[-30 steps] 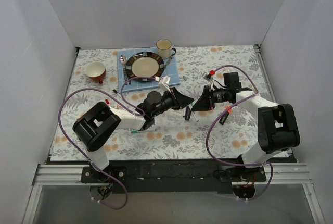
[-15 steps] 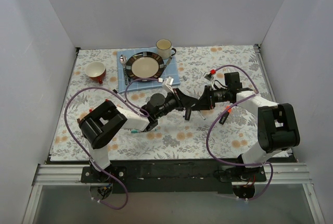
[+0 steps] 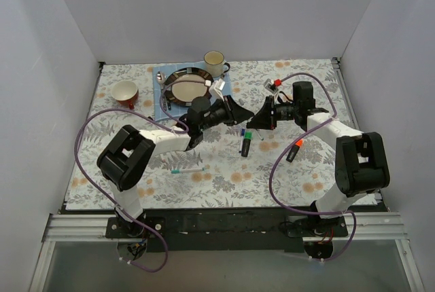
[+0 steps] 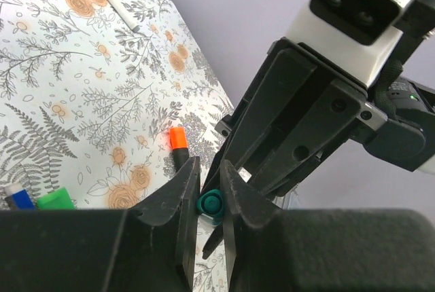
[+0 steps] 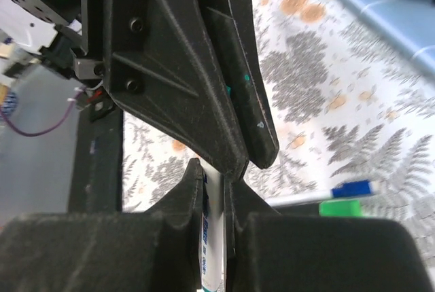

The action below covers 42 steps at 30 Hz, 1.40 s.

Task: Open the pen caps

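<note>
A: Is the light good?
B: The overhead view is bright and even, lit from above, with faint soft shadows on the cloth [image 3: 224,183] and no glare.
A: And the wrist views?
B: Dimmer. The left gripper [image 4: 209,170] is dark and blurred along the frame bottom, and the cloth in the right view is soft.

No readable text or labels anywhere, blue print on white pen barrel [image 5: 212,238] too blurred

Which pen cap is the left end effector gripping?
The teal cap, pinched in the left end effector; the orange cap, green cap and blue cap lie on the table.
</note>
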Motion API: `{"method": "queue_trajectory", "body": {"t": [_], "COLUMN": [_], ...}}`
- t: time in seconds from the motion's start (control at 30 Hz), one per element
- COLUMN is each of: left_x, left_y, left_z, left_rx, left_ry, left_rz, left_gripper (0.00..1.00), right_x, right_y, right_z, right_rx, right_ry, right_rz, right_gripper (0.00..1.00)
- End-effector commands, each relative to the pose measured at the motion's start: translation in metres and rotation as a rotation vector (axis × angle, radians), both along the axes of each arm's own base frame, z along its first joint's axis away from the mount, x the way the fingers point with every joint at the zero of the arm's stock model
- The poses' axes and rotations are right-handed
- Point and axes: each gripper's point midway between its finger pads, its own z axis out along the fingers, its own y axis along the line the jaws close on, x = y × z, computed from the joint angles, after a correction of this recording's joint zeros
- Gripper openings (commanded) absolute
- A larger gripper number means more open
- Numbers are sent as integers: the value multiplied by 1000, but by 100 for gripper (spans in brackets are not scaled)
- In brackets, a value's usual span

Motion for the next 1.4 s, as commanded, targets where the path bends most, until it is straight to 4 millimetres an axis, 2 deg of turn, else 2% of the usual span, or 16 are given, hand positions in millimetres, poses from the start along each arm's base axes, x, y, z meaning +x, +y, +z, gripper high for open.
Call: {"method": "queue_trajectory", "body": {"t": [0.0,0.3,0.4,0.53,0.6,0.67,0.73,0.77,0.8,0.87,0.9,0.93,0.97,1.07,1.2,1.37], "left_x": [115,133,136,133,121,110,79,63,44,8,-7,-13,-35,-56,-65,-75], "left_y": [124,180,193,192,175,157,136,127,122,107,101,98,84,67,53,26], "left_z": [149,176,183,190,186,169,154,149,122,130,107,106,112,98,76,66], "left_rx": [-167,-240,-242,-208,-180,-134,-135,-145,-132,-174,-161,-176,-208,-237,-262,-280], "left_ry": [-304,-313,-332,-374,-389,-345,-273,-256,-203,-220,-185,-186,-210,-203,-181,-164], "left_rz": [516,616,635,614,499,369,199,152,115,75,64,82,44,56,71,47], "left_gripper": [0,0,0,0,0,2,18,38,45,61,63,64,64,64,64,63], "right_x": [-56,-58,-59,-59,-58,-54,-53,-54,-56,-60,-61,-65,-67,-72,-75,-76], "right_y": [-1,-1,-1,0,-1,-4,-6,-6,-7,-7,-5,-4,-3,-1,1,2], "right_z": [-13,-12,-13,-12,-9,-5,3,11,13,21,24,26,27,30,28,28], "right_rx": [30,42,42,42,36,16,-13,-14,-12,1,12,23,29,49,51,56], "right_ry": [241,243,246,249,229,147,116,73,51,14,0,-4,-6,-10,3,10], "right_rz": [107,121,124,126,127,123,113,110,110,115,122,135,144,171,181,189], "right_gripper": [1,1,1,1,1,1,1,1,1,1,1,1,1,1,1,1]}}
